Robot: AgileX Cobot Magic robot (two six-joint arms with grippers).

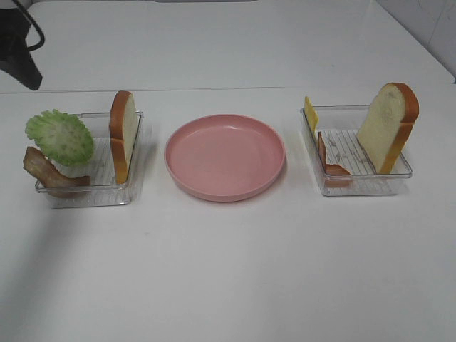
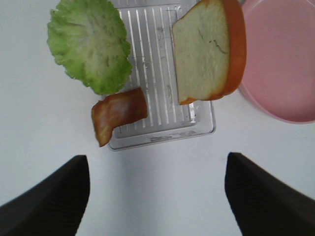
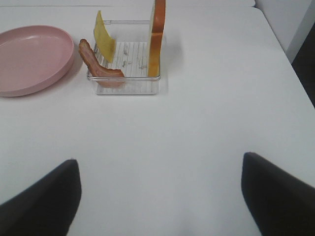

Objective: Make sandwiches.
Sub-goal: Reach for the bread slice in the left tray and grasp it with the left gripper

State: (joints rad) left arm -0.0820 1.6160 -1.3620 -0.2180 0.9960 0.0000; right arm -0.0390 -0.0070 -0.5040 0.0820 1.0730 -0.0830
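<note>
Currently the sandwich parts are sitting apart in two clear trays on the counter [image 1: 228, 271], either side of a pink plate [image 1: 225, 157] at its middle. In the left tray [image 1: 92, 194], toward the left edge, a bread slice [image 1: 122, 142] is standing on edge against the wall nearest the plate, its length running from near edge to far edge and its white face turning toward the right edge. The lettuce [image 1: 60, 137] is leaning on the opposite wall, ruffled face tilting upward. A bacon strip [image 1: 50, 174] is hanging over that tray's near-left corner, pointing toward the left edge.

In the right tray [image 1: 360, 187], toward the right edge, the second bread slice [image 1: 388, 128] is leaning upright, rounded top up, white face toward the plate. The cheese [image 1: 311, 114] is standing on edge at the far corner nearest the plate. A second bacon strip [image 1: 329, 162] is lying along that wall, near to far, its lower end blurring behind plastic.

The left fingers [image 2: 44, 201] and right fingers [image 3: 39, 206] are hanging spread wide, holding nothing, on the near-edge side of their trays. The wrist views are cutting off both bread tops and part of the plate. A dark shape [image 1: 16, 43] at the far-left corner is hard to identify.
</note>
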